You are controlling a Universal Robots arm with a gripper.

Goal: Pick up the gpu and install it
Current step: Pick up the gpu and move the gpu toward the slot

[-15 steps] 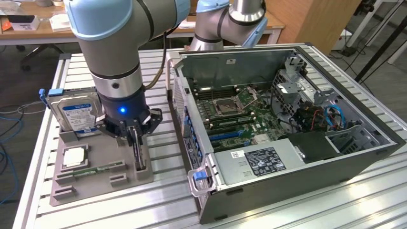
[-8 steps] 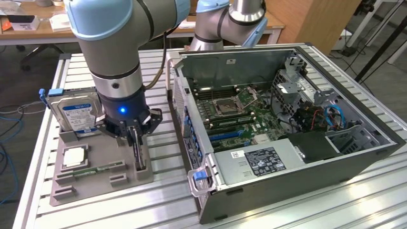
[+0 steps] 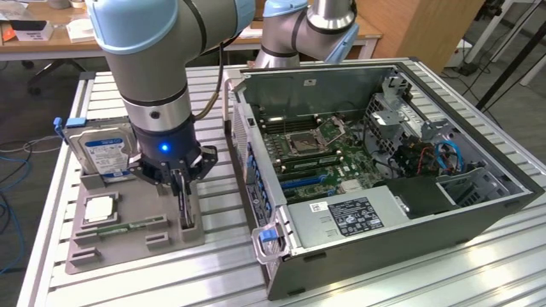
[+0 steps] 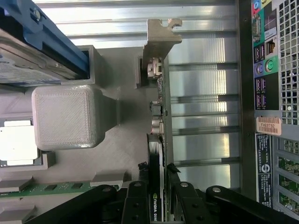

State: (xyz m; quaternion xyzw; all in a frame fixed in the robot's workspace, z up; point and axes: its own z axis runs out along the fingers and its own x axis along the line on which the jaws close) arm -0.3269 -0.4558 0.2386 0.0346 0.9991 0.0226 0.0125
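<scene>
The gpu (image 4: 157,149) stands on its long edge in a slot of the grey holder tray (image 3: 102,246), at the lower left of the exterior frame, just beside the open computer case (image 3: 410,211). The gripper (image 3: 181,182) is lowered over the card's upper edge and straddles it; whether it is clamped on the card cannot be told. For a sound pick, hold the flat board faces, clear of the connectors near the silver bracket (image 4: 161,37). Keep the grip square so the card cannot tilt. Extraction should run straight up; a sideways pull would likely bind the card in its slot
</scene>
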